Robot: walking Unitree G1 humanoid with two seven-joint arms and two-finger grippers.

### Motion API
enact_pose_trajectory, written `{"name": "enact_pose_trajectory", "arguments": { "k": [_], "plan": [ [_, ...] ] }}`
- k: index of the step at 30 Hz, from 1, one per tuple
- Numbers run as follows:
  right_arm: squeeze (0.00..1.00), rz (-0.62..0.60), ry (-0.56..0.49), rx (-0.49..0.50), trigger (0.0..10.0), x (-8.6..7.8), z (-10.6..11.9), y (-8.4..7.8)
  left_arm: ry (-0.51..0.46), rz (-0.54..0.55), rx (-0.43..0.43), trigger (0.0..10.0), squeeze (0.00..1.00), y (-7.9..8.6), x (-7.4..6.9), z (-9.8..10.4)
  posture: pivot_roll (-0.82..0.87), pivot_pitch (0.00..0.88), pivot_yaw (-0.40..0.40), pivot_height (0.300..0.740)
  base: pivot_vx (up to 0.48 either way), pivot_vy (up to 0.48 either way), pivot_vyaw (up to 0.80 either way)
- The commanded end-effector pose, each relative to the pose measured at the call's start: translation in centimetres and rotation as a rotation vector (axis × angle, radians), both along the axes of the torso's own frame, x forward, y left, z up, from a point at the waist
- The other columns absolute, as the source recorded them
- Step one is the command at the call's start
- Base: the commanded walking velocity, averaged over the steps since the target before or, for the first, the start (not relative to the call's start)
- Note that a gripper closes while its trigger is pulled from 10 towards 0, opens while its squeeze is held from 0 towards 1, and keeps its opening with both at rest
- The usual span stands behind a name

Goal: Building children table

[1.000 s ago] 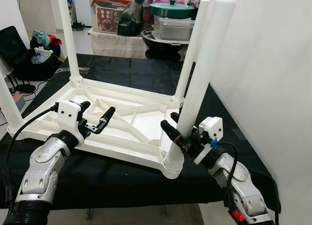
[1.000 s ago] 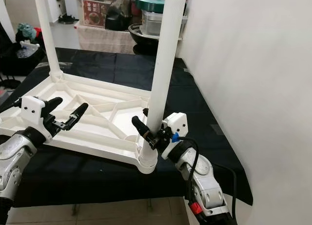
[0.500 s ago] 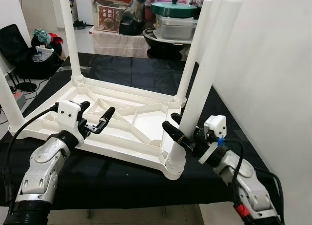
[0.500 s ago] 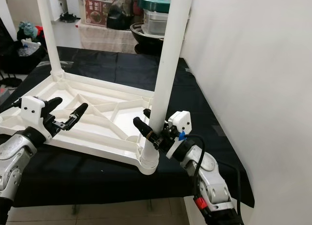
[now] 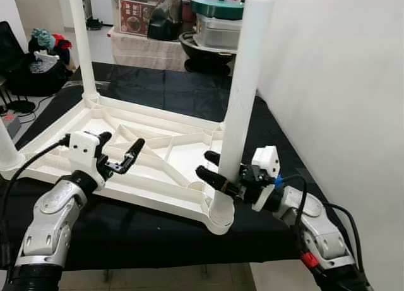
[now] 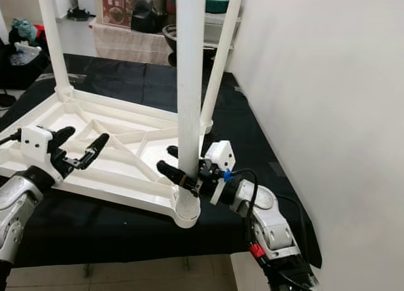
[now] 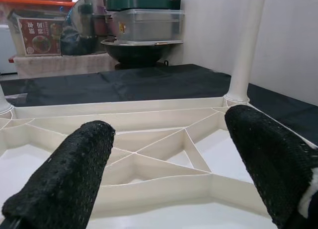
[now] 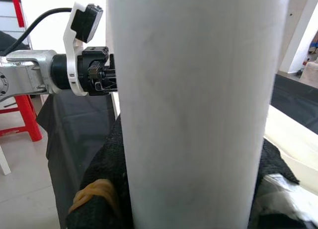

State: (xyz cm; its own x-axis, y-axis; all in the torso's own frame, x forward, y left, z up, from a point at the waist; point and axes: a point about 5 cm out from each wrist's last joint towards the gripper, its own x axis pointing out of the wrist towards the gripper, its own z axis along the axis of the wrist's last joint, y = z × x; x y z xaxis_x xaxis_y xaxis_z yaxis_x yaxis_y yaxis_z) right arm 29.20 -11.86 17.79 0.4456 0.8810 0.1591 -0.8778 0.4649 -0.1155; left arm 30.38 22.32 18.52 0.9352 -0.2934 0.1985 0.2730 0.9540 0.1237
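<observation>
My right gripper clamps the upright leg; left gripper spread above the tabletop

Near white table leg hides the far right leg behind it in the left eye view, and hides part of the right gripper, whose fingers wrap it. Far left leg top cut off by the frame edge. Another leg at left edge, mostly cropped. Label on the box in the background too small to read.
</observation>
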Motion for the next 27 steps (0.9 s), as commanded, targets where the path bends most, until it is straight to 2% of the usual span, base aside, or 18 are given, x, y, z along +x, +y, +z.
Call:
{"name": "enact_pose_trajectory", "arguments": {
  "k": [1, 7, 10, 12, 13, 15, 20, 24, 25, 27],
  "plan": [
    [0.0, 0.04, 0.099, -0.019, 0.0, -0.3, -2.1, 0.5, 0.007, 0.002, 0.001, 10.0, 0.84, 0.2, -0.2, 0.0, 0.18, 0.0, -0.156, 0.74, 0.0, 0.0, 0.0],
    [0.0, 0.014, 0.113, -0.02, 0.0, -0.1, -2.5, 0.1, 0.01, 0.001, -0.005, 10.0, 0.84, 0.1, -0.2, 0.0, 0.17, 0.0, -0.154, 0.74, 0.0, 0.0, 0.0],
    [0.0, -0.08, 0.138, 0.038, 0.0, 0.7, -2.4, -0.3, 0.013, 0.001, -0.008, 10.0, 0.84, 0.0, -0.2, -0.1, 0.17, 0.0, -0.154, 0.74, 0.0, 0.0, 0.0],
    [0.0, -0.172, 0.156, 0.044, 0.0, 1.0, -2.8, -0.5, 0.014, 0.001, -0.008, 10.0, 0.84, 0.0, -0.2, -0.1, 0.17, 0.0, -0.154, 0.74, 0.0, 0.0, 0.0],
    [0.0, -0.172, 0.156, 0.044, 0.0, 1.0, -2.8, -0.5, 0.014, 0.001, -0.008, 10.0, 0.84, 0.0, -0.2, -0.1, 0.17, 0.0, -0.154, 0.74, 0.0, 0.0, 0.0],
    [0.0, -0.247, 0.162, 0.032, 0.0, 0.7, -3.2, -0.3, 0.015, 0.002, -0.008, 10.0, 0.84, 0.0, -0.2, -0.1, 0.16, 0.0, -0.152, 0.74, 0.0, 0.0, 0.0],
    [0.0, -0.311, 0.188, 0.043, 0.0, -0.3, -3.8, 0.0, 0.019, 0.004, -0.012, 10.0, 0.84, 0.0, -0.1, -0.2, 0.14, 0.0, -0.139, 0.74, 0.0, 0.0, 0.0],
    [0.0, -0.476, 0.215, 0.015, 0.0, -0.1, -4.8, -1.0, 0.019, 0.002, -0.017, 10.0, 0.84, -0.1, 0.2, -0.3, 0.13, 0.0, -0.136, 0.74, 0.0, 0.0, 0.0],
    [0.0, -0.576, 0.249, 0.001, 0.0, 0.3, -5.3, -1.8, 0.018, 0.002, -0.019, 10.0, 0.84, -0.2, 0.2, -0.3, 0.13, 0.0, -0.134, 0.74, 0.0, 0.0, 0.0],
    [0.0, -0.685, 0.289, -0.017, 0.0, 0.8, -5.9, -2.6, 0.017, 0.003, -0.021, 10.0, 0.84, -0.2, 0.3, -0.3, 0.13, 0.0, -0.134, 0.74, 0.0, 0.0, 0.0]
  ]
}}
